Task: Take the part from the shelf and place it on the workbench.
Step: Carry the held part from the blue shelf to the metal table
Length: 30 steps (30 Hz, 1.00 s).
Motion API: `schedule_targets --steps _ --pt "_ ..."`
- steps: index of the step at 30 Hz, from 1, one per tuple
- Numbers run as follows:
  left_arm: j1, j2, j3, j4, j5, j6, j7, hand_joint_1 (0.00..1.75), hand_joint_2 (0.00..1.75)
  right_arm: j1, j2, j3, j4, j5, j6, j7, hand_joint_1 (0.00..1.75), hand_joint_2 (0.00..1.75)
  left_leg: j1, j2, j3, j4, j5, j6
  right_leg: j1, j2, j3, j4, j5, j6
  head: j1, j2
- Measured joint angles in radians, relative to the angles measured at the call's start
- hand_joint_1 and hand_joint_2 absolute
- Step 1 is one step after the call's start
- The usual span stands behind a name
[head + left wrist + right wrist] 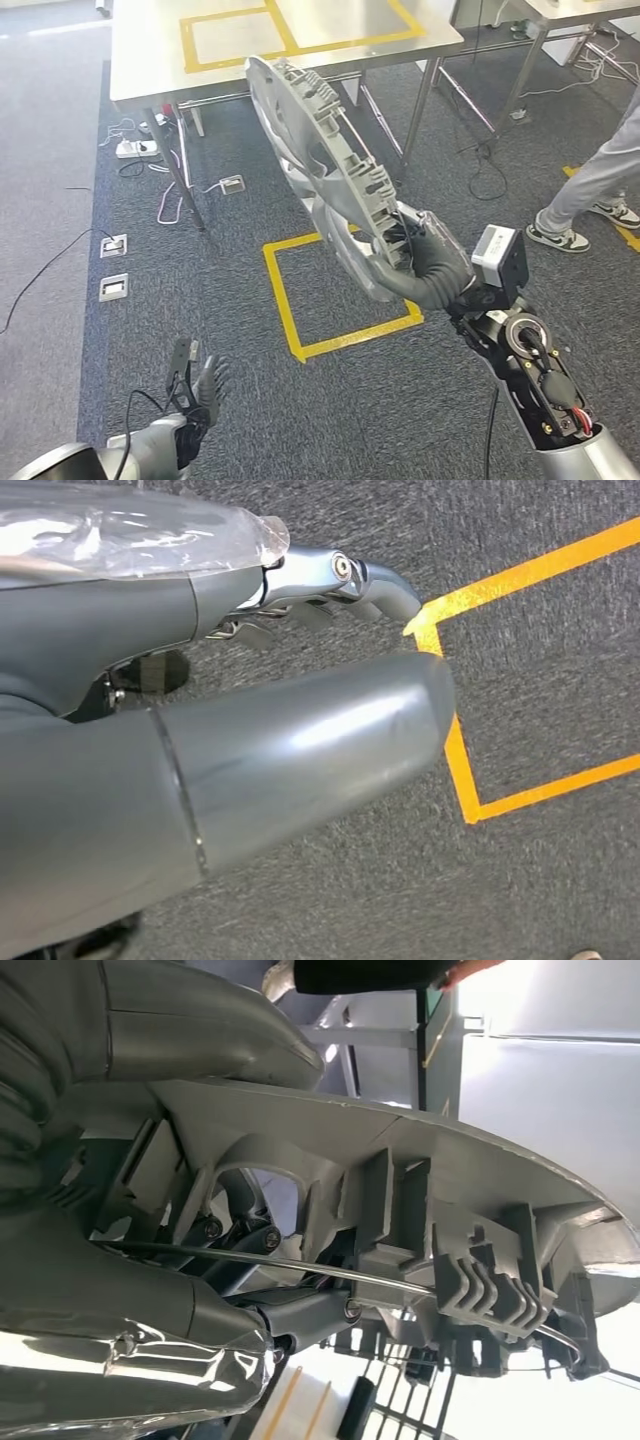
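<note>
Part point(324, 160) in right hand point(423, 262), before the workbench point(151, 50) (left hand point(198, 395) low), person point(596, 180) at right

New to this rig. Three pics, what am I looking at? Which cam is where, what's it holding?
It is a two-armed humanoid robot. The wide picture comes from its head, looking down at grey carpet. The right hand grips a grey round plastic part, ribbed with clips on its back like a wheel cover, held tilted in the air. The left hand hangs low, holding nothing. Ahead stands the steel workbench marked with yellow tape; a yellow tape square lies on the floor. A person's legs are at the right. The other two pictures come from wrist cameras: the left looks at floor, the right shows the part's clips close up.
</note>
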Motion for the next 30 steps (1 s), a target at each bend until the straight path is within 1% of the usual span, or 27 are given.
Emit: schedule_targets --steps 1,2,4,5,6,7,8,9,10,11,12,14,15,16,17,18,19,20,21,22,23,25,26,27,28,29,30 --pt "0.001 0.000 0.000 0.000 0.000 0.000 0.000 0.00 0.00 0.004 0.000 0.000 0.000 0.000 0.000 0.000 1.75 1.75 -0.001 -0.004 0.009 0.000 -0.007 0.000 0.000 0.000 -0.014 0.000 0.013 -0.002 0.001 0.000" --pt "0.002 0.000 0.000 0.000 0.000 -0.001 0.000 0.00 0.00 0.006 0.000 0.000 0.000 0.001 0.000 0.001 1.75 1.75 -0.002 -0.007 0.020 0.000 -0.014 -0.001 0.000 0.000 -0.008 -0.039 0.045 -0.006 0.001 0.000" --pt "0.003 -0.002 0.000 0.000 0.000 -0.002 0.000 0.00 0.00 0.008 -0.001 0.000 0.000 0.001 0.001 0.001 1.75 1.75 -0.004 -0.013 0.042 0.000 -0.030 -0.005 0.003 0.005 0.034 -0.178 0.140 -0.017 0.004 0.000" --pt "0.002 -0.003 0.000 0.000 0.000 -0.002 0.000 0.00 0.00 0.006 -0.001 0.000 0.000 0.001 0.001 0.001 1.75 1.75 -0.004 -0.015 0.048 0.000 -0.036 -0.009 0.006 0.008 0.055 -0.242 0.168 -0.023 0.006 0.000" --pt "0.001 -0.003 0.000 0.000 0.001 -0.003 0.000 0.00 0.00 0.005 0.000 0.000 0.000 0.001 0.001 0.000 1.75 1.75 -0.004 -0.016 0.051 -0.002 -0.041 -0.013 0.010 0.010 0.072 -0.283 0.184 -0.028 0.008 0.000" --pt "0.001 -0.003 0.000 0.000 0.001 -0.003 0.000 0.00 0.00 0.004 -0.001 0.000 -0.001 0.001 0.001 -0.001 1.75 1.75 -0.004 -0.017 0.053 0.000 -0.044 -0.018 0.012 0.011 0.083 -0.305 0.182 -0.033 0.009 0.000" --pt "0.001 -0.003 0.000 0.000 0.001 -0.003 0.000 0.00 0.00 0.003 0.000 -0.001 -0.002 0.001 0.001 0.000 1.75 1.75 -0.004 -0.018 0.055 0.000 -0.045 -0.024 0.014 0.009 0.094 -0.315 0.177 -0.037 0.008 0.000" --pt "0.001 -0.003 0.000 0.000 0.001 -0.003 0.000 0.00 0.00 0.004 0.000 -0.001 -0.003 0.002 0.002 0.000 1.75 1.75 -0.003 -0.017 0.055 0.007 -0.047 -0.029 0.012 0.009 0.106 -0.319 0.177 -0.042 0.007 0.000" --pt "0.001 -0.004 0.000 0.000 0.001 -0.004 0.000 0.00 0.00 0.004 0.000 -0.001 -0.003 0.002 0.002 0.001 1.75 1.75 -0.003 -0.014 0.048 0.030 -0.049 -0.034 0.010 0.008 0.118 -0.325 0.174 -0.047 0.006 0.000" --pt "-0.001 -0.004 0.000 0.000 0.001 -0.005 0.000 0.00 0.00 0.003 0.000 -0.001 -0.003 0.002 0.002 0.001 1.75 1.75 -0.002 -0.010 0.026 0.069 -0.055 -0.039 0.009 0.008 0.130 -0.329 0.171 -0.052 0.005 0.000" --pt "-0.002 -0.004 0.000 0.000 0.001 -0.005 0.000 0.00 0.00 0.002 0.000 -0.001 -0.003 0.002 0.004 0.001 1.75 1.75 -0.001 -0.005 -0.011 0.128 -0.068 -0.043 0.007 0.007 0.141 -0.332 0.166 -0.055 0.003 0.000" --pt "0.000 -0.003 0.000 0.000 0.002 -0.005 0.000 0.00 0.00 0.001 0.000 -0.001 -0.003 0.002 0.006 -0.001 1.75 1.75 0.001 0.000 -0.106 0.257 -0.109 -0.050 0.007 0.006 0.158 -0.333 0.150 -0.059 -0.002 0.000" --pt "0.003 -0.001 0.000 0.000 0.003 -0.005 0.000 0.00 0.00 0.003 0.001 -0.001 -0.003 0.002 0.007 0.000 1.75 1.75 0.003 0.002 -0.144 0.294 -0.126 -0.052 0.007 0.006 0.169 -0.333 0.140 -0.059 -0.004 0.000" --pt "0.006 0.000 0.000 0.000 0.003 -0.005 0.000 0.00 0.00 0.006 0.001 -0.001 -0.002 0.002 0.008 0.001 1.75 1.75 0.004 0.003 -0.166 0.297 -0.129 -0.054 0.006 0.006 0.182 -0.333 0.129 -0.058 -0.005 0.000" --pt "0.008 0.001 0.000 0.000 0.004 -0.005 0.000 0.00 0.00 0.008 0.001 -0.001 -0.002 0.002 0.009 0.002 1.75 1.75 0.006 0.005 -0.169 0.264 -0.111 -0.055 0.006 0.005 0.197 -0.333 0.117 -0.056 -0.007 0.000" --pt "0.009 0.002 0.000 0.000 0.004 -0.005 0.000 0.00 0.00 0.010 0.001 0.000 -0.002 0.002 0.010 0.002 1.75 1.75 0.008 0.008 -0.157 0.202 -0.070 -0.056 0.005 0.004 0.213 -0.333 0.104 -0.053 -0.008 0.000" --pt "0.009 0.003 0.000 0.000 0.004 -0.005 0.000 0.00 0.00 0.009 0.001 0.000 -0.002 0.002 0.011 0.002 1.75 1.75 0.008 0.016 -0.138 0.125 -0.008 -0.056 0.006 0.001 0.225 -0.332 0.090 -0.048 -0.008 0.000" --pt "0.009 0.003 0.000 0.000 0.005 -0.005 -0.001 0.00 0.00 0.008 0.001 0.000 -0.002 0.002 0.012 0.002 1.75 1.75 0.007 0.025 -0.121 0.059 0.044 -0.054 0.008 0.000 0.237 -0.330 0.076 -0.043 -0.009 0.000" --pt "0.009 0.004 0.000 0.000 0.005 -0.004 -0.001 0.00 0.00 0.006 0.001 0.000 -0.003 0.002 0.012 0.001 1.75 1.75 0.005 0.030 -0.109 0.016 0.086 -0.049 0.011 -0.001 0.246 -0.328 0.064 -0.038 -0.008 0.000" --pt "0.009 0.003 0.000 0.000 0.005 -0.002 -0.001 0.00 0.00 0.005 0.001 0.000 -0.004 0.002 0.012 0.001 1.75 1.75 0.003 0.033 -0.104 -0.003 0.108 -0.043 0.014 -0.003 0.249 -0.328 0.054 -0.032 -0.006 0.000" --pt "0.008 0.003 0.000 0.000 0.005 -0.001 -0.002 0.00 0.00 0.004 0.001 0.001 -0.004 0.002 0.012 0.001 1.75 1.75 0.002 0.029 -0.103 -0.003 0.105 -0.038 0.015 -0.006 0.255 -0.328 0.045 -0.027 -0.005 0.000" --pt "0.007 0.000 0.000 0.000 0.004 0.002 -0.002 0.00 0.00 0.004 0.001 0.001 -0.005 0.003 0.012 0.002 1.75 1.75 0.003 0.017 -0.095 0.000 0.095 -0.026 0.011 -0.009 0.258 -0.324 0.023 -0.017 -0.003 0.000" --pt "0.006 0.000 0.000 0.000 0.004 0.003 -0.003 0.00 0.00 0.004 0.001 0.001 -0.005 0.003 0.014 0.003 1.75 1.75 0.004 0.011 -0.089 -0.001 0.089 -0.020 0.008 -0.009 0.248 -0.293 0.003 -0.013 -0.002 0.000" --pt "0.005 0.000 0.000 0.000 0.003 0.003 -0.003 0.00 0.00 0.003 0.001 0.001 -0.005 0.003 0.015 0.002 1.75 1.75 0.005 0.006 -0.082 -0.001 0.082 -0.014 0.006 -0.007 0.223 -0.238 -0.024 -0.009 -0.002 0.000" --pt "0.004 0.001 0.000 0.000 0.003 0.003 -0.003 0.00 0.00 0.003 0.001 0.001 -0.006 0.003 0.016 0.001 1.75 1.75 0.004 -0.001 -0.077 -0.001 0.076 -0.011 0.005 -0.004 0.180 -0.161 -0.055 -0.006 0.000 0.000" --pt "0.004 0.001 0.000 0.000 0.003 0.003 -0.003 0.00 0.00 0.005 0.001 0.002 -0.005 0.003 0.016 0.001 1.75 1.75 0.003 -0.007 -0.072 -0.001 0.070 -0.009 0.005 -0.003 0.131 -0.080 -0.082 -0.003 0.000 0.000" --pt "0.004 0.001 0.000 0.000 0.002 0.003 -0.003 0.00 0.00 0.007 0.000 0.002 -0.005 0.003 0.016 0.001 1.75 1.75 0.003 -0.015 -0.067 -0.001 0.065 -0.009 0.005 -0.003 0.088 -0.020 -0.093 -0.002 0.001 0.000"
